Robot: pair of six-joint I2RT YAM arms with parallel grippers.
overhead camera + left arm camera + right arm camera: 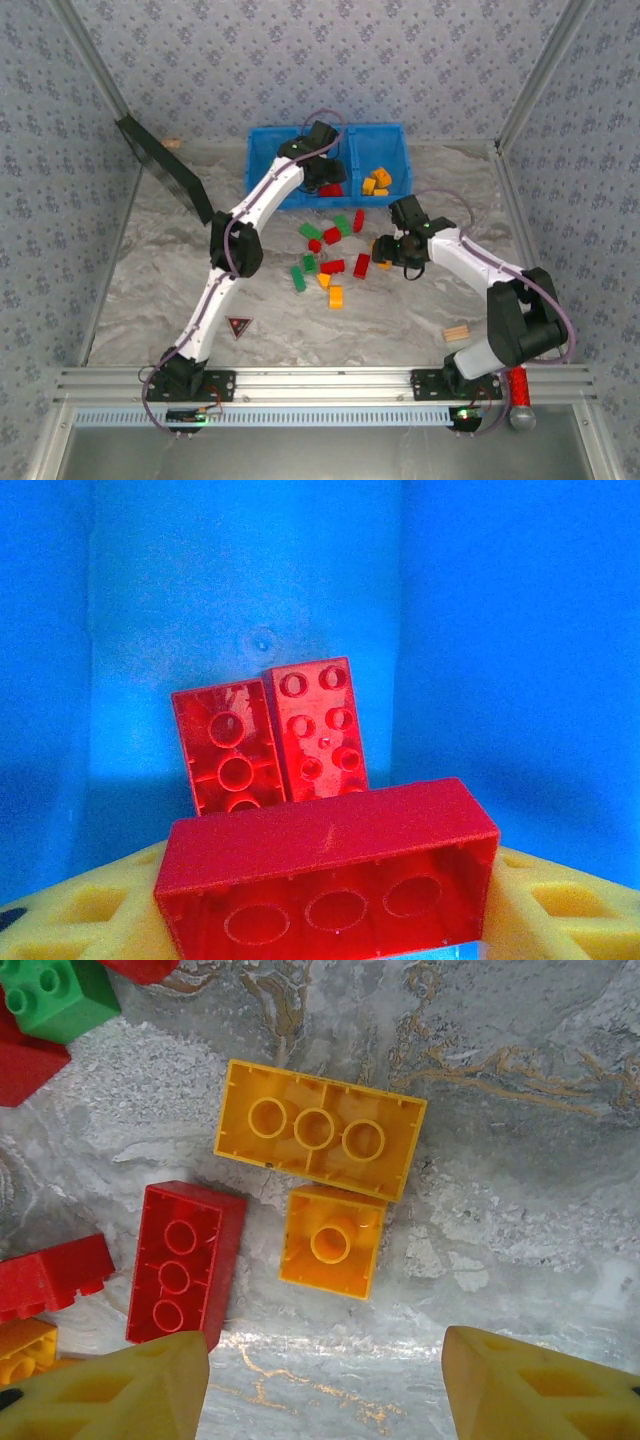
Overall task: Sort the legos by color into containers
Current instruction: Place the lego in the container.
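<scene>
Table [150,300]: grey marbled top, with the loose pile of legos [330,255] lying mid-table between my two arms. Red, green and orange pieces are mixed together there, so sorting is well short of done.

Blue bin [262,160]: stands at the far edge. Its right compartment holds orange bricks [377,181]. My left arm crosses the left compartment, so I cannot tell what is in it.

Left gripper [325,180]: reached down inside the middle compartment. In the wrist view the left gripper [325,910] is closed on a long red brick [325,850], hollow underside toward the camera, one yellow finger [90,910] at each end. Two more red bricks [230,745] lie on the blue floor just beyond it. I judge the step in hand to be dropping red into the red compartment. The next move is simply to part the fingers and lift clear of the walls.

Right gripper [385,250]: low over the right side of the pile. In its wrist view the right gripper [325,1390] is wide apart and holds nothing.

Small items under it: a long orange brick [320,1143] touches a square orange brick [332,1240], both studs-down, with another red brick [185,1260] just beside the square one. To pick up the square one I would need to straddle it without catching either neighbour.
</scene>
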